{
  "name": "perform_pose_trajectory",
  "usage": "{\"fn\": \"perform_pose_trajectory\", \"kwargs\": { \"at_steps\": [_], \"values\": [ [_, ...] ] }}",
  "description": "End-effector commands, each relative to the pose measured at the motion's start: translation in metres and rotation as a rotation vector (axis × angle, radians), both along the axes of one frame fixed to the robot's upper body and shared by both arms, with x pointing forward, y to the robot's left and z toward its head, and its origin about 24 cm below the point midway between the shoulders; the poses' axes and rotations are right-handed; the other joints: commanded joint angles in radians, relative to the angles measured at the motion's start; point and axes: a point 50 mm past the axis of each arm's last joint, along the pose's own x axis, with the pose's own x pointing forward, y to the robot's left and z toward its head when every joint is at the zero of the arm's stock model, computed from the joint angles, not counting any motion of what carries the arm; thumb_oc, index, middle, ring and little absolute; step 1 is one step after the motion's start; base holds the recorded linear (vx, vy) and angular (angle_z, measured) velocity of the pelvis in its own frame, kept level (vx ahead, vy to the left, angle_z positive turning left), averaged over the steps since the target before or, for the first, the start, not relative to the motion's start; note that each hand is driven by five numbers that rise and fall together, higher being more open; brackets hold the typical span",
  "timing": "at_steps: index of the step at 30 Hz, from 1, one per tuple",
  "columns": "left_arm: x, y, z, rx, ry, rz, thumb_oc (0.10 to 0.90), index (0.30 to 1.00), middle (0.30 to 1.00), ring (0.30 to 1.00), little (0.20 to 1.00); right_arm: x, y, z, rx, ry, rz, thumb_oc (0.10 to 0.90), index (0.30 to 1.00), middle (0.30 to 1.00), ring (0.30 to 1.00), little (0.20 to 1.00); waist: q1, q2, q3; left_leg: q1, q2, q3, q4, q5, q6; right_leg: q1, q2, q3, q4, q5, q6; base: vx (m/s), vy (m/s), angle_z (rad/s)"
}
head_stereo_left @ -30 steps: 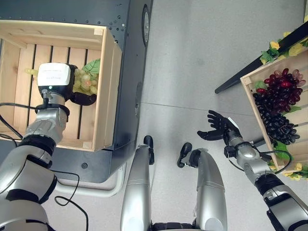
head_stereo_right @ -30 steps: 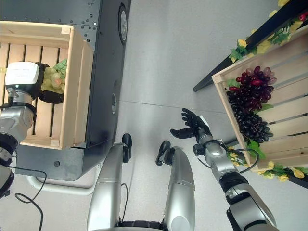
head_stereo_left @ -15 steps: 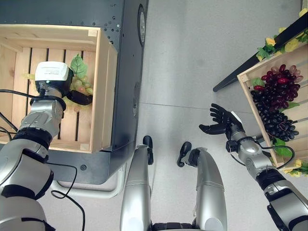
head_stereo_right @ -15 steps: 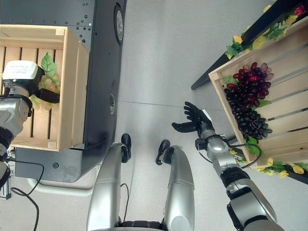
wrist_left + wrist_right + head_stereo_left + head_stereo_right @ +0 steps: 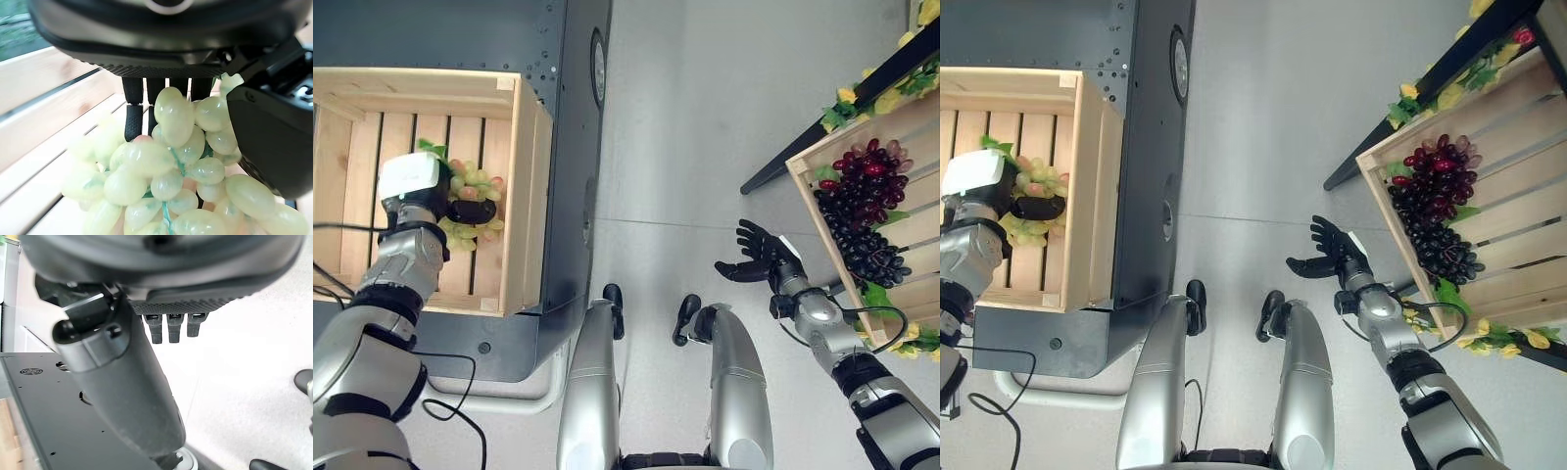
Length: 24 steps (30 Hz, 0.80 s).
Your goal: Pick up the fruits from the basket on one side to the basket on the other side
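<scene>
In the left eye view, the robot's left hand (image 5: 460, 209) is down inside the pale wooden slatted crate (image 5: 524, 196) on the robot's left side, and its fingers are curled round a bunch of light green grapes with a green leaf (image 5: 470, 186). The grapes sit low in that crate, near its slat floor; it cannot be told if they touch it. On the robot's right stands another wooden crate (image 5: 803, 171) with a pile of dark red and purple grapes (image 5: 867, 211) in it. In the right eye view, the right hand (image 5: 1329, 258) hangs over the grey floor (image 5: 1273, 117), just beside that crate, with its fingers spread and nothing in it. In the left wrist view, the green grapes fill the space between the dark fingers (image 5: 133, 120) and the thumb, so the hand is holding them. In the right wrist view, the right hand's fingers (image 5: 169, 325) are straight and hold nothing. It looks like one bunch is only now being picked up, and the red and purple ones are already in the crate it is to go to.
</scene>
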Motion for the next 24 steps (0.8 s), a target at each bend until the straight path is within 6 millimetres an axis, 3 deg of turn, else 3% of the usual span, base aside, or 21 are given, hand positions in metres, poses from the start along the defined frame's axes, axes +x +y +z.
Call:
{"fn": "perform_pose_trajectory", "kwargs": {
  "at_steps": [1,7,16,18,24],
  "values": [
    [-0.017,0.032,0.037,-0.076,-0.232,0.108,0.4,0.3,0.3,0.3,0.3,0.004,0.006,0.036,0.111,-0.2,0.052,0.8,0.9,0.9,0.9,0.9,0.006,0.035,-0.014,0.197,-0.077,0.1,-0.166,-0.045,0.06,0.126,0.039,0.049,-0.117,0.063,0.028,0.03,-0.008,-0.03],
    [-0.03,0.037,0.028,-0.374,-0.385,0.103,0.4,0.3,0.3,0.3,0.3,-0.012,0.01,0.018,0.171,-0.158,0.038,0.8,0.9,0.9,0.9,0.9,0.002,0.048,-0.014,0.326,-0.103,0.089,-0.233,-0.024,0.065,0.243,0.036,0.066,-0.184,0.088,0.029,0.01,-0.01,-0.01],
    [-0.053,0.041,-0.024,-0.888,-0.609,0.179,0.4,0.3,0.3,0.3,0.3,-0.036,0.021,-0.017,0.211,-0.065,0.017,0.8,0.9,0.9,0.9,0.9,-0.002,0.048,-0.105,0.509,-0.112,0.072,-0.375,0.001,0.056,0.425,0.036,0.058,-0.325,0.104,0.039,0.05,-0.011,-0.01],
    [-0.055,0.039,-0.029,-0.942,-0.655,0.16,0.4,0.3,0.3,0.3,0.3,-0.04,0.023,-0.022,0.215,-0.047,0.03,0.8,0.9,0.9,0.9,0.9,-0.003,0.049,-0.127,0.554,-0.115,0.065,-0.415,0.008,0.053,0.47,0.038,0.058,-0.368,0.11,0.042,0.05,-0.024,-0.07],
    [-0.056,0.029,-0.023,-0.892,-0.665,0.051,0.4,0.3,0.3,0.3,0.3,-0.052,0.023,-0.028,0.229,-0.043,0.047,0.8,0.9,0.9,0.9,0.9,0.001,0.054,-0.211,0.665,-0.136,0.038,-0.531,0.03,0.048,0.605,0.052,0.044,-0.513,0.131,0.055,0.06,-0.039,-0.03]
  ]
}}
